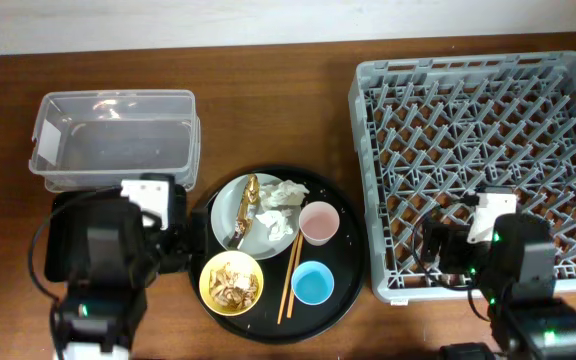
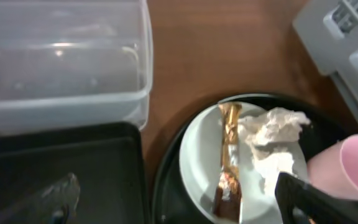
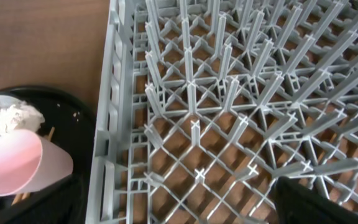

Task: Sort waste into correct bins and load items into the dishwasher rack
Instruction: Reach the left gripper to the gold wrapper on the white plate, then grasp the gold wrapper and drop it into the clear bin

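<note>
left pincer [image 2: 178, 186] spread, empty; plate [image 2: 197, 155] with wrapper [image 2: 230, 149] and tissue [image 2: 272, 127] just ahead of it, shallow black tray [image 2: 61, 162] at its left. right pincer [image 3: 176, 186] spread, empty, over rack [image 3: 229, 93]; pink cup [image 3: 11, 168] to its left.

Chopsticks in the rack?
No, the chopsticks lie on the round tray, between the bowl and the blue cup.
</note>
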Robot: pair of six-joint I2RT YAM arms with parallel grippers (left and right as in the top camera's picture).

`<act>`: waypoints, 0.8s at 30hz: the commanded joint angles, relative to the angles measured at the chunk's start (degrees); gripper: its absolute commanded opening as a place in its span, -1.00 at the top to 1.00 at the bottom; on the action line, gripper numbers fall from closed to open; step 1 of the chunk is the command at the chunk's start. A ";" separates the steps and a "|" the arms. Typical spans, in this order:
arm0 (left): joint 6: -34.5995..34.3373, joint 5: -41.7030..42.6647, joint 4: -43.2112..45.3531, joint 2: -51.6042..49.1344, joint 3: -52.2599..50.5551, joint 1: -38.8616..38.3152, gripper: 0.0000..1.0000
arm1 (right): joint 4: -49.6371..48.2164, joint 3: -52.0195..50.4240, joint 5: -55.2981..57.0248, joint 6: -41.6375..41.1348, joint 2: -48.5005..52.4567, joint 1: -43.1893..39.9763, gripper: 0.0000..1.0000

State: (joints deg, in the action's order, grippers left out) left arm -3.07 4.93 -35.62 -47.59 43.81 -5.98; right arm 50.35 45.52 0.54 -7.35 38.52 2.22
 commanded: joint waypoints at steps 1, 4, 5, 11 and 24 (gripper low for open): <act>-0.72 6.25 -12.22 -12.44 13.88 0.13 -0.99 | 4.94 6.73 0.59 -0.20 5.64 -0.37 -0.97; -0.76 6.56 -17.16 -19.28 19.54 0.13 -0.98 | 5.53 7.87 0.52 -0.22 9.03 -0.37 -0.97; -0.74 6.88 -16.65 -21.05 19.56 0.13 -0.98 | 5.46 7.87 -0.04 -0.22 9.68 -0.37 -0.97; -0.70 6.86 -6.54 -29.64 19.56 -3.80 -0.98 | 5.42 7.87 -0.04 -0.22 9.86 -0.37 -0.98; -0.74 4.72 -1.86 -55.87 19.56 -12.13 0.22 | 5.44 7.87 -0.07 -0.22 9.86 -0.37 -0.97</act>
State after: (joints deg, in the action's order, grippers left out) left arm -3.95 10.07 -37.63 -101.71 62.59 -17.74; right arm 55.77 52.29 0.43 -7.33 48.34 2.22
